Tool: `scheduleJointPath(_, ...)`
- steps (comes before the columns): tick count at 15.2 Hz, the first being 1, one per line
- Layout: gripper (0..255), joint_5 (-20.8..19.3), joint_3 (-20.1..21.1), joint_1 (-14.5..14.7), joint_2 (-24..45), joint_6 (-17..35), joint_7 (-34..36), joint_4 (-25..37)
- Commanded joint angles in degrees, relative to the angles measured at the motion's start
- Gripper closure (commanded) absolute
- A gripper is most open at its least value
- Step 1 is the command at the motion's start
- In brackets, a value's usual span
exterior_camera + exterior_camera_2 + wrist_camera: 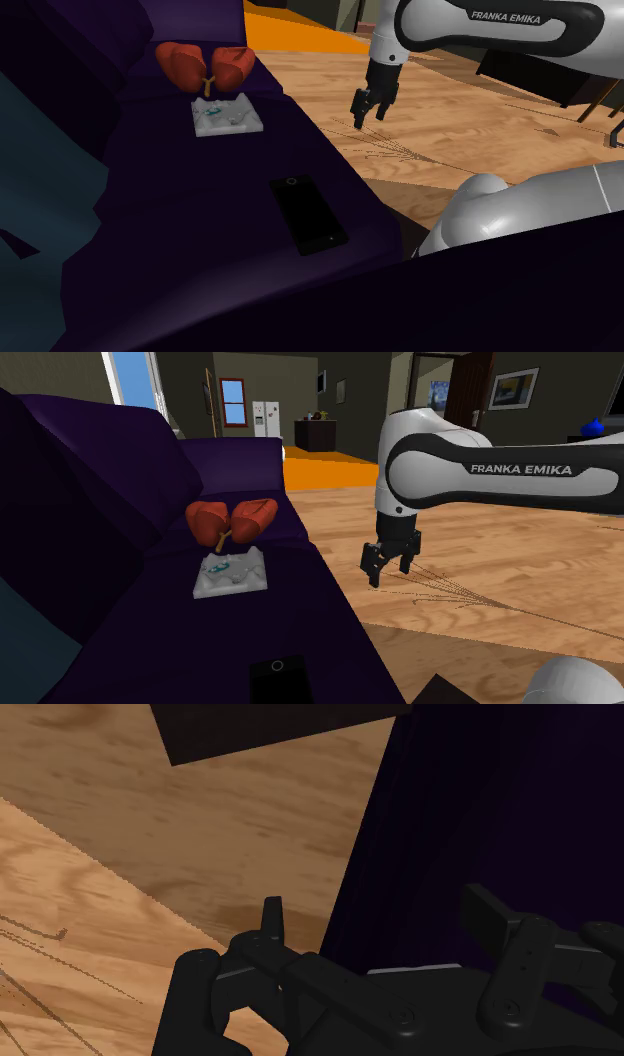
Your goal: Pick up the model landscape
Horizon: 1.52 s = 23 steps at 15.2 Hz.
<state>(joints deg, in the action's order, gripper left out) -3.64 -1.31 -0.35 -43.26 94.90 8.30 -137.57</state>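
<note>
Lying flat on the seat of a dark purple sofa [150,200], the model landscape [228,115] is a pale grey-white slab with small bluish marks on top. Just beyond it, on the far side, sits a red two-lobed object [205,65]. A black phone [308,213] rests nearer on the same seat, well apart from the slab. Off to the shoulder view's right, the gripper [369,118] hangs over the wooden floor [450,120] beside the sofa's edge, its fingers [272,914] apart and empty.
</note>
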Motion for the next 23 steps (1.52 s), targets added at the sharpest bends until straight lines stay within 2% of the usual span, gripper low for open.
scheduleJointPath(1,0,0.00,0.00,0.00,0.00,0.00,0.00,0.00)
scheduleJointPath(12,0,13.87,3.24,2.87,14.84,13.46,12.48,7.68)
scheduleJointPath(23,0,24.85,4.89,4.96,31.17,24.49,21.24,22.01)
